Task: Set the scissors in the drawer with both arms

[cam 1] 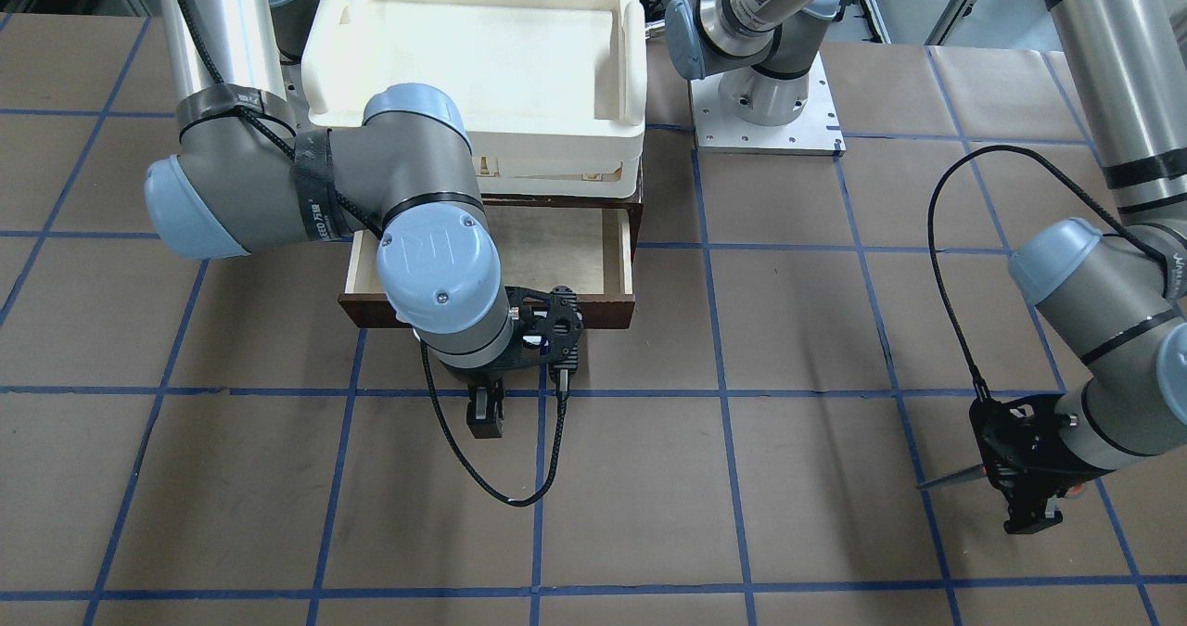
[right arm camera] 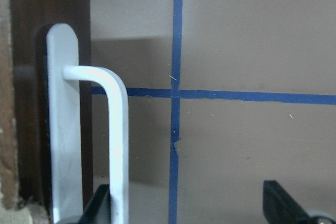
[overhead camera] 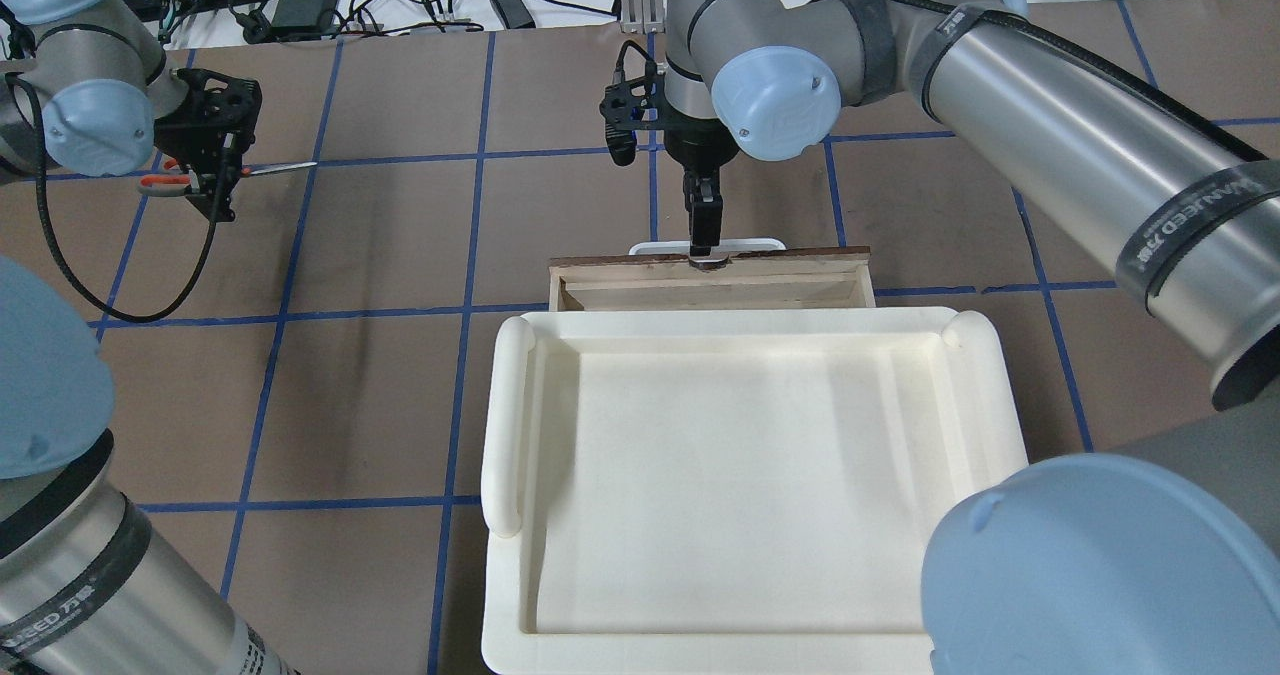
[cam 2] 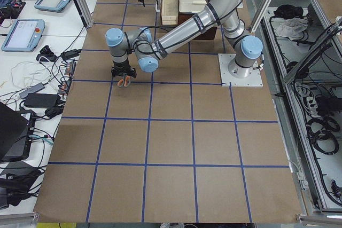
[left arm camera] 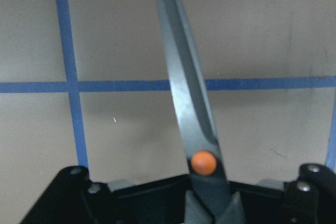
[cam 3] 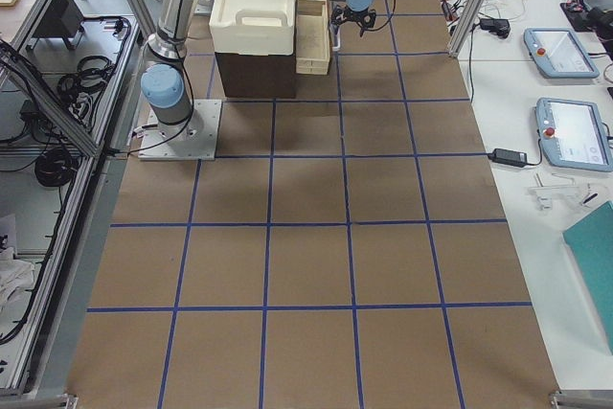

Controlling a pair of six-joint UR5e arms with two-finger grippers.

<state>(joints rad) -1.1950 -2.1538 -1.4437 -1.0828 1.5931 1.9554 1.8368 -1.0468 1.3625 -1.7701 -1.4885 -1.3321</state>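
Note:
The scissors (overhead camera: 275, 167) are held in my left gripper (overhead camera: 213, 183), which is shut on them above the brown table, far to the left of the drawer. The blades point toward the drawer, and the orange-lined loops (overhead camera: 163, 183) stick out behind. In the left wrist view the closed blades (left arm camera: 184, 87) run up from the orange pivot. The dark brown drawer (cam 1: 607, 312) is pulled open and its pale inside (cam 1: 556, 246) is bare. My right gripper (overhead camera: 704, 227) is open at the white bar handle (right arm camera: 118, 129), which lies just inside one finger (right arm camera: 100, 205).
A large white plastic tray (overhead camera: 508, 425) sits on top of the cabinet above the drawer. The left arm's base plate (cam 1: 765, 116) is bolted beside the cabinet. The table is brown paper with a blue tape grid (cam 1: 723, 394). Cables loop from both wrists.

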